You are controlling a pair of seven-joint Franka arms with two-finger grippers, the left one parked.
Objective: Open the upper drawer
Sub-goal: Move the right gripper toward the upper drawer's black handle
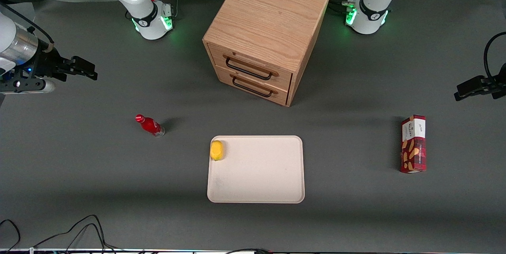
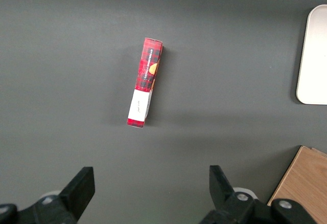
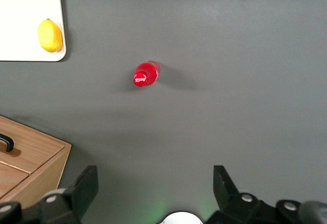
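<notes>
My gripper hangs high at the working arm's end of the table, about 9 o'clock from the cabinet, fingers spread wide with nothing between them (wrist view shows the two tips well apart over bare mat). It's well apart from everything, so I judge the reach hasn't begun.

Bottle: red, upright, alone on the mat, at roughly 5 o'clock from the gripper and nearer the front camera than the cabinet. It sits close to my likely path, so I'd travel above it.

Tray: pale, flat, nearer the front camera than the cabinet, at about 6 o'clock from it. Lemon lies in the tray's corner at the working arm's end, touching the rim (probably rolled there).

Cabinet stands turned at an angle, fronts facing toward about 7 o'clock. Upper drawer is the top one of two, shut flush, black wire handle across its face; lower drawer is shut too. The gap under the handle is why I'd come in low with fingers spread and then pull along the drawer's own slant.

Box: red snack carton lying toward the parked arm's end, well apart, no concern.
</notes>
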